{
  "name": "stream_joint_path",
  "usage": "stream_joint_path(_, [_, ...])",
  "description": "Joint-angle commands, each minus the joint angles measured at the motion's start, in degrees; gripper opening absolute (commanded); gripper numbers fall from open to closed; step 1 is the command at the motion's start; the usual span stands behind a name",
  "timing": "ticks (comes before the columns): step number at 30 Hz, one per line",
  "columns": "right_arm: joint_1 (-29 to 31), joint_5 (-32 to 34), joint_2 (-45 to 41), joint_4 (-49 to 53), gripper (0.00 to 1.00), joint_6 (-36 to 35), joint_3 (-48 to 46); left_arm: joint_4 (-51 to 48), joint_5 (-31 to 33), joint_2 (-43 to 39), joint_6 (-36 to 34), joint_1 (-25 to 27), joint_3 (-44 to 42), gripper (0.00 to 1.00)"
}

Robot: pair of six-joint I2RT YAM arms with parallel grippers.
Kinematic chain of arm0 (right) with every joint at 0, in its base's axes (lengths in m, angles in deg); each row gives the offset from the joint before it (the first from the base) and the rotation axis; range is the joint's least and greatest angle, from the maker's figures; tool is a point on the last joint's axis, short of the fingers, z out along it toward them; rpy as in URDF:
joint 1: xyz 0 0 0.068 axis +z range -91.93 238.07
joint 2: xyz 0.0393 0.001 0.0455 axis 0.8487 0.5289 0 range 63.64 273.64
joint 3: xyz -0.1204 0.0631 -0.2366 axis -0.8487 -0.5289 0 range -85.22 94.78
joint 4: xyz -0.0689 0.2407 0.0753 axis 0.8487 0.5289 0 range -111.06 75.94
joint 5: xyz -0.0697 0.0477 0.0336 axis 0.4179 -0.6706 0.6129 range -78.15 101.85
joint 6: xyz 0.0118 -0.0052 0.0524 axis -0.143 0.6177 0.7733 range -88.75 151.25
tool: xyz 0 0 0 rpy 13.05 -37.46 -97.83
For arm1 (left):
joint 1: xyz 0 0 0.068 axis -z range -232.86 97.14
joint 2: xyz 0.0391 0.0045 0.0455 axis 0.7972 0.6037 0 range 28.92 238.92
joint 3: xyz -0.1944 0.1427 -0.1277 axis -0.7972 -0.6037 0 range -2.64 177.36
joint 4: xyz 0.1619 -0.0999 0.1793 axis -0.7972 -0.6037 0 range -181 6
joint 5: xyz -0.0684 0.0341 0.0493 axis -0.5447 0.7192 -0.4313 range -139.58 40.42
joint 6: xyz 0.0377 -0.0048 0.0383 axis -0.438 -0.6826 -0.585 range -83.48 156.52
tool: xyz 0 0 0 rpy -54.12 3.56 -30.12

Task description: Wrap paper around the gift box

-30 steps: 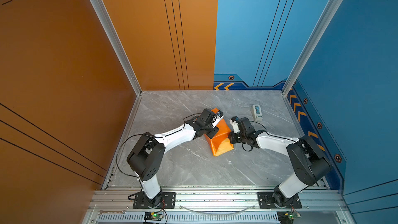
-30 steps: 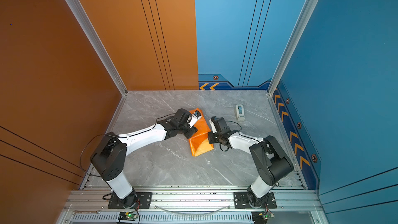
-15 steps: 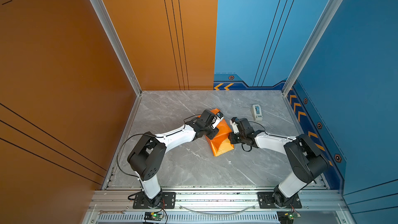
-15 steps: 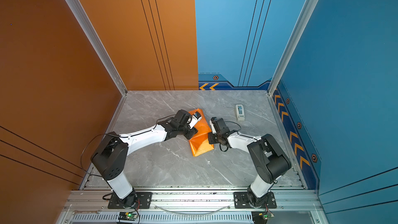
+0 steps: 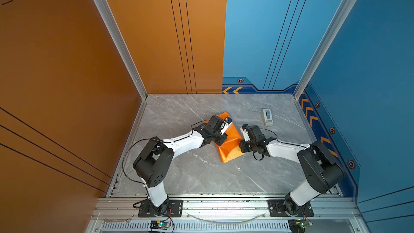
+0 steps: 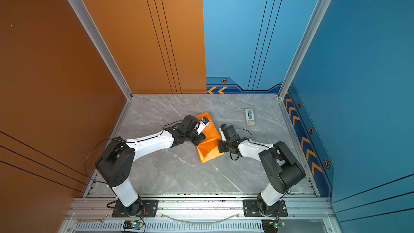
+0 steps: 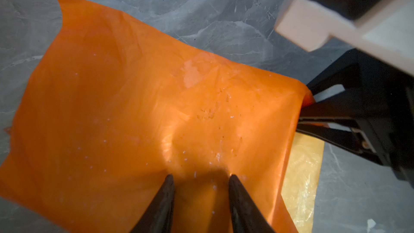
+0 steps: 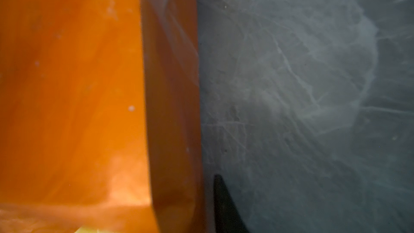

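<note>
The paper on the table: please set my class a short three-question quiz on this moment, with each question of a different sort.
1. True or false: the paper lies with its pale yellow face up.
2. Choose one: in the left wrist view, the left arm's jaws are A) shut on the paper, B) open, with their tips at the orange face, C) out of sight.
3. Fill the gap: the small white thing on the table, beyond the right arm towards the back wall, is a tape ___.

Key: 1 false; 2 B; 3 dispenser.
</note>
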Motion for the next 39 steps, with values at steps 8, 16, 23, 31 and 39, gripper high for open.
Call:
stream_joint_path(8, [-0.06,0.56,-0.99,0.17,0.24,0.61,-1.33,-0.31,-0.84,0.78,0.77,-0.80,-1.31,0.42])
stream_joint_path(16, [-0.82,-1.35,-3.15,-0.50,0.15,2.49,-3.69,-0.17,-1.52,0.72,0.95,-0.87,-1.24,0.42])
stream_joint_path(23, [-3.60,-4.98,-6.70,-3.14,0.23,4.44,-5.80,-0.18,-3.14,-2.19,0.52,-0.19,-0.47,0.50])
stream_joint_path(31, [-4.60,-7.01,-5.80,-4.60,0.09,4.90,-5.95,-2.10,-0.97,-5.00,-5.95,3.72,3.30,0.66])
stream_joint_path(39, [-4.60,-7.28,-5.13,-5.50,0.08,4.98,-6.22,-6.20,5.83,-0.25,-11.26,7.64,4.81,0.71])
